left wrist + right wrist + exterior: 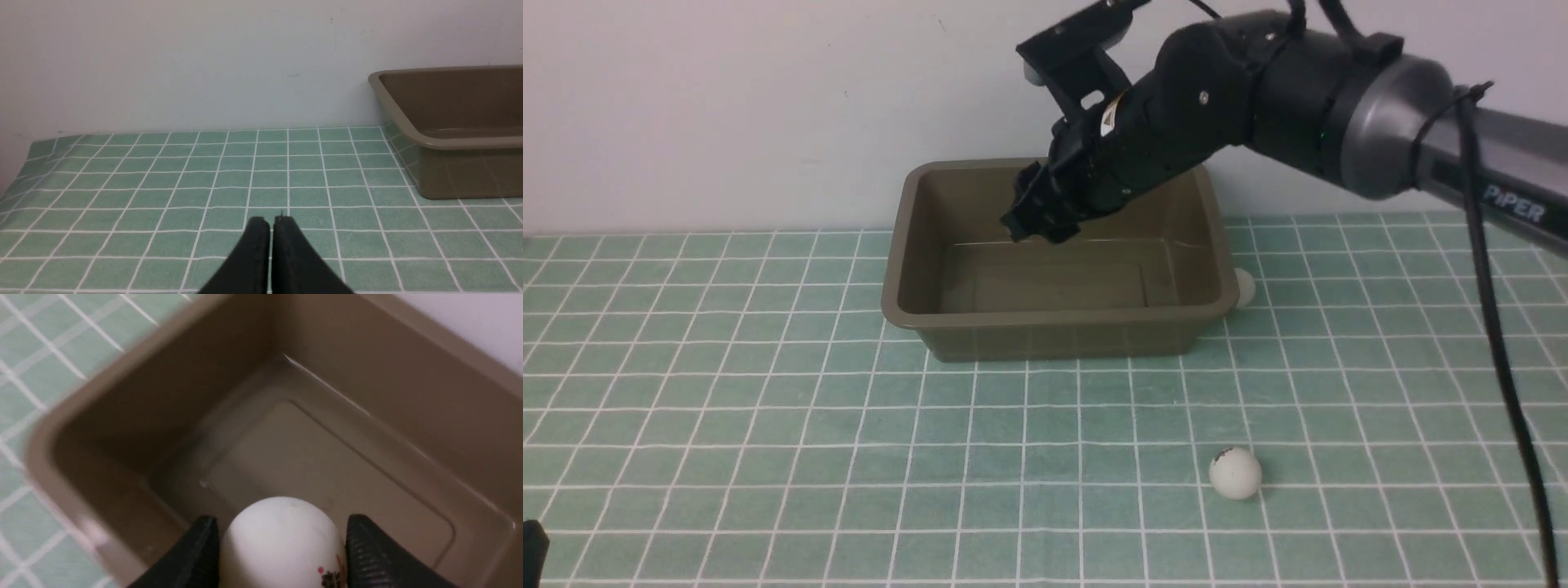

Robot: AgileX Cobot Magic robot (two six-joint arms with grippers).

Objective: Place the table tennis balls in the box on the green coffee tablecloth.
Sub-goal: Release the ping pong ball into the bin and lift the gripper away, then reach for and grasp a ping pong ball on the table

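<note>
The olive-brown box (1058, 321) stands at the back of the green checked tablecloth (768, 425). My right gripper (1041, 216) hangs above the box's inside, shut on a white table tennis ball (282, 543) with a dark print; its two black fingers (367, 551) press the ball's sides over the bare box floor (310, 457). A second ball (1235, 472) lies on the cloth in front of the box. A third ball (1245, 287) peeks out beside the box's right wall. My left gripper (271, 222) hangs still well above the cloth, left of the box (457, 139), jaws together and holding nothing.
A pale wall rises right behind the box. The right arm's black cable (1494, 327) hangs down on the right side. The cloth's far left edge (32, 151) curls up near the wall.
</note>
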